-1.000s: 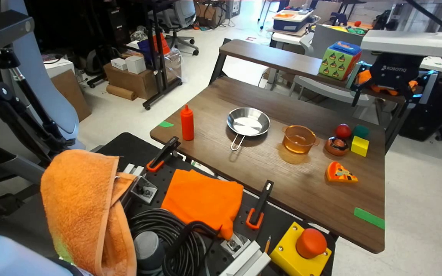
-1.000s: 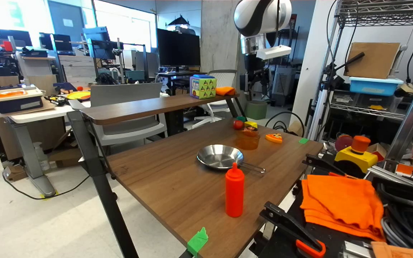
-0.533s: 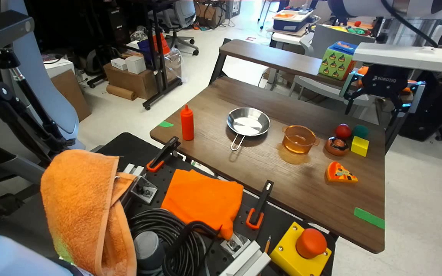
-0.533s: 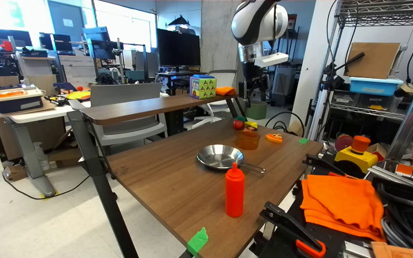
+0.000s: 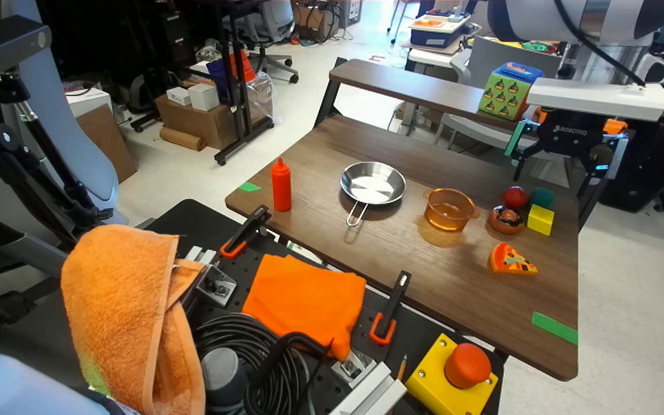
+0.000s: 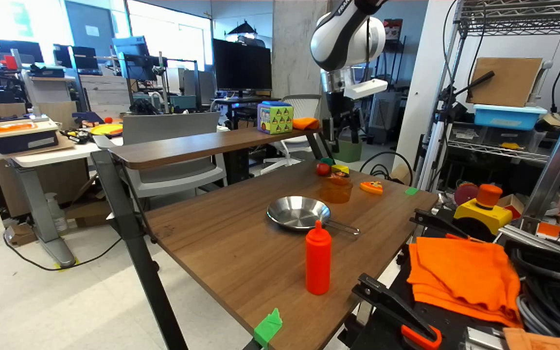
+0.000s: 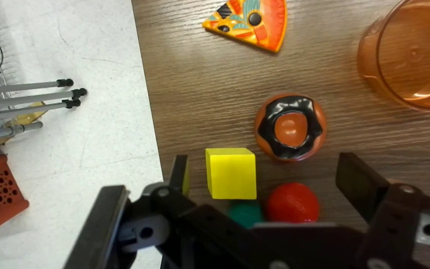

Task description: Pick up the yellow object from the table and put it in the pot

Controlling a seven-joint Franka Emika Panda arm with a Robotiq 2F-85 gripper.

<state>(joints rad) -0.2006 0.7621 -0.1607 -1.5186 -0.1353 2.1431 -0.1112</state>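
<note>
- Yellow block (image 5: 540,220): rests on the tabletop (image 5: 378,248), towards the right end in an exterior view (sides read from this view throughout); seen in the wrist view too.
- Fingers (image 7: 360,185): spread wide apart, hanging above the right end of the tabletop, clear of the block. In the wrist view the block shows between them, closer to one finger than to the other.
- Amber pot (image 5: 442,223): upright, see-through, a small handle on each side; left of the block and apart from it.
- Doughnut-like piece (image 5: 505,221): brown with a glossy black top; lies between pot and block, just beside the block.
- Red ball (image 5: 515,197): on the far side of the doughnut-like piece, near the block.
- Dark green piece (image 5: 542,197): just beyond the block on the far side, partly hidden by it; cannot tell whether the two touch.
- Pizza wedge (image 5: 510,261): lies flat, nearer than the block and apart from it.
- Silver pan (image 5: 373,185): left of the pot, wire handle towards the near side.
- Red bottle (image 5: 282,187): upright at the left end, left of the pan.
- Patterned box (image 5: 508,93): on the raised shelf (image 5: 412,83) along the far side.
- Green tape (image 5: 555,328): one strip at the near right corner, another piece at the left end.
</note>
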